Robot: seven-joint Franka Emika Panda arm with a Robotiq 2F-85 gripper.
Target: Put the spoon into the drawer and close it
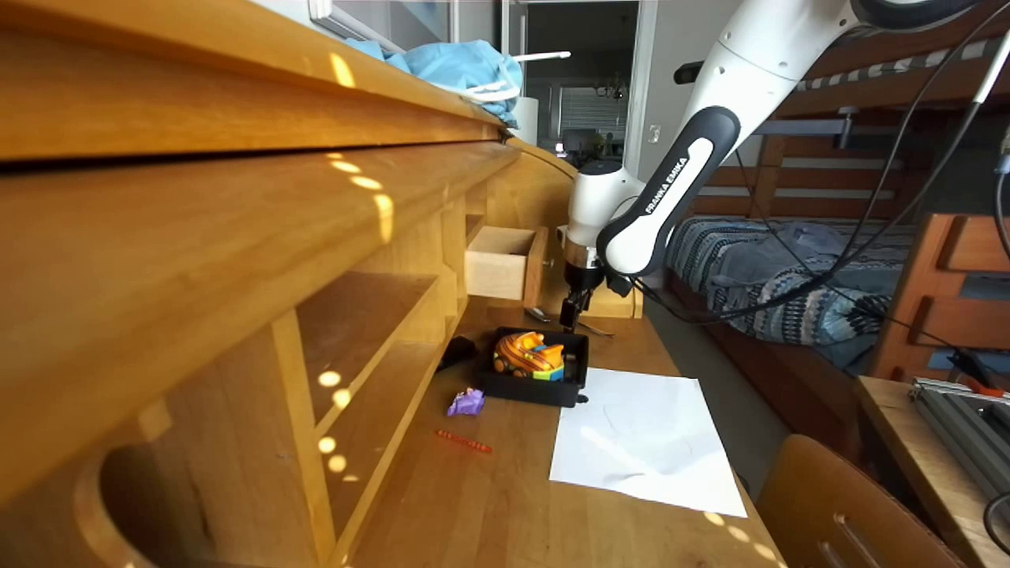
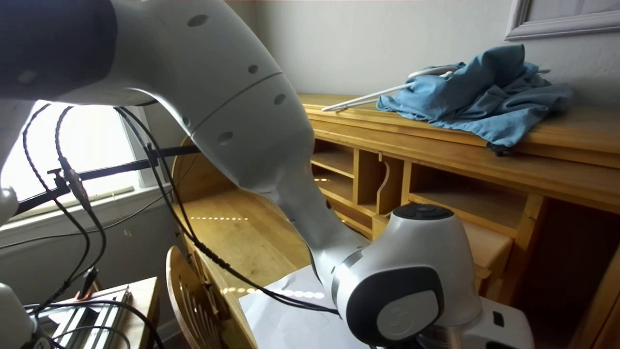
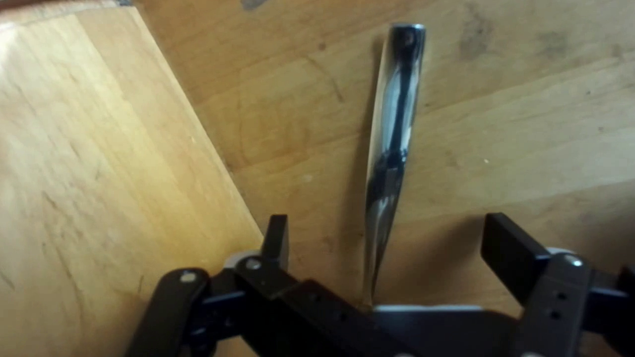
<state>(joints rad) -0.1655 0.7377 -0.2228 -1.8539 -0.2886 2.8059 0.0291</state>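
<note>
The spoon (image 3: 392,144) is shiny metal and lies on the desk. In the wrist view its handle runs between my open fingers, touching neither; its lower end is hidden behind the gripper body. In an exterior view the spoon (image 1: 596,329) shows partly behind the gripper. My gripper (image 3: 384,233) points down, open and empty, low over the spoon; it also shows in an exterior view (image 1: 570,314). The pale wood drawer (image 1: 497,272) is pulled open, above the desktop and beside the gripper. It is partly hidden by the arm in an exterior view (image 2: 487,245).
A black tray (image 1: 529,392) with an orange toy (image 1: 525,355) stands close to the gripper. A purple object (image 1: 467,402), a red stick (image 1: 464,441) and white paper (image 1: 647,442) lie on the desk. A wooden surface (image 3: 99,158) is close to the left finger.
</note>
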